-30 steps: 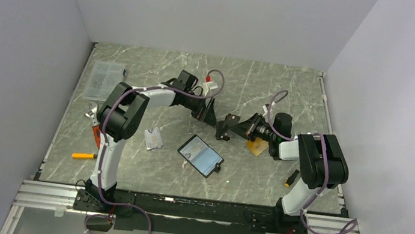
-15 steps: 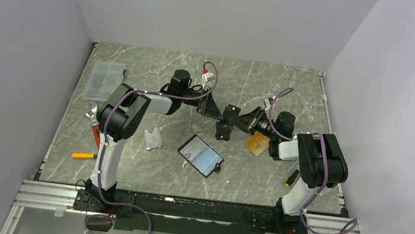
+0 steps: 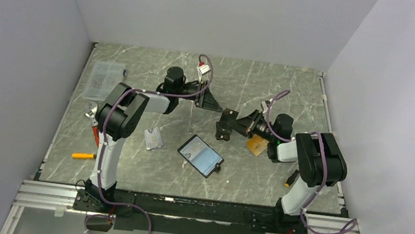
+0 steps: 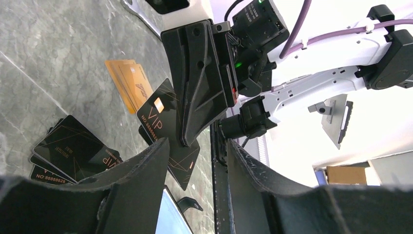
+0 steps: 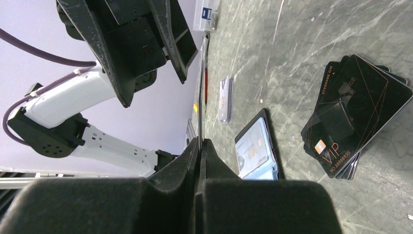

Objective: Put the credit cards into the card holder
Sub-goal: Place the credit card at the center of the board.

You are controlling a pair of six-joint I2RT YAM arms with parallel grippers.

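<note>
1 card holder, open, flat. At least 2 black cards pinched in right gripper. Left gripper agape, at its 11 o'clock.

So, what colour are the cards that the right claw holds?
The cards are black with orange-gold VIP lettering; the left wrist view shows them best.

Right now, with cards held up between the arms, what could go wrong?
The right end effector pinches the black cards by one end only, so they could twist or drop. The open left end effector sits close in front of it; a handover could bump them. The wallet lies open and unheld, so it may slide when a card is pushed in.
</note>
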